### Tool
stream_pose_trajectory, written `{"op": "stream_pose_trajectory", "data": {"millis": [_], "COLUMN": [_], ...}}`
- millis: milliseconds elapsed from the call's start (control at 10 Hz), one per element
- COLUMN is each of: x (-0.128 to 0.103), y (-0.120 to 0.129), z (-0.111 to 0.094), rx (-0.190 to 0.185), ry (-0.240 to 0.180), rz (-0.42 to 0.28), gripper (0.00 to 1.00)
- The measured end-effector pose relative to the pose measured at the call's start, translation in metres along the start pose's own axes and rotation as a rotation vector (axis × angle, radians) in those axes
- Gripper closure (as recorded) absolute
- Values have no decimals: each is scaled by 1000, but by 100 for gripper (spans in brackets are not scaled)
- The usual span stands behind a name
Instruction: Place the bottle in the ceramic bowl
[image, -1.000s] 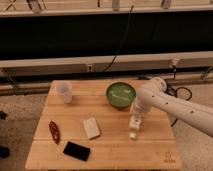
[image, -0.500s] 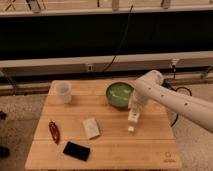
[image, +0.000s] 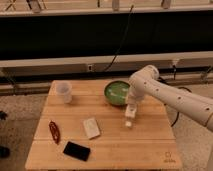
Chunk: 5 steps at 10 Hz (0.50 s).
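1 end effector (image: 131, 111), clamped around the bottle (image: 129, 118), hangs just right of the ceramic bowl (image: 114, 90) above the counter (image: 145, 145); its arm hides the bowl's right rim.

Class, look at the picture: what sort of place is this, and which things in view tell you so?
Probably a robotics lab or test area: a white robot arm's gripper, holding the bottle, hangs over a wooden table of assorted test items, beside the ceramic bowl.

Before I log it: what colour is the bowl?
Green bowl, seen in the camera view; the gripper holds the bottle beside it.
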Motion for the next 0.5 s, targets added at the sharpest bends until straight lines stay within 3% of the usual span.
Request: {"op": "stream_pose_trajectory", "data": {"millis": [200,500], "x": [21,31], "y": [-15,-19], "z": [4,3], "rx": [4,9], "ry": [2,5], "rz": [-27,-33], "gripper": [99,99]}}
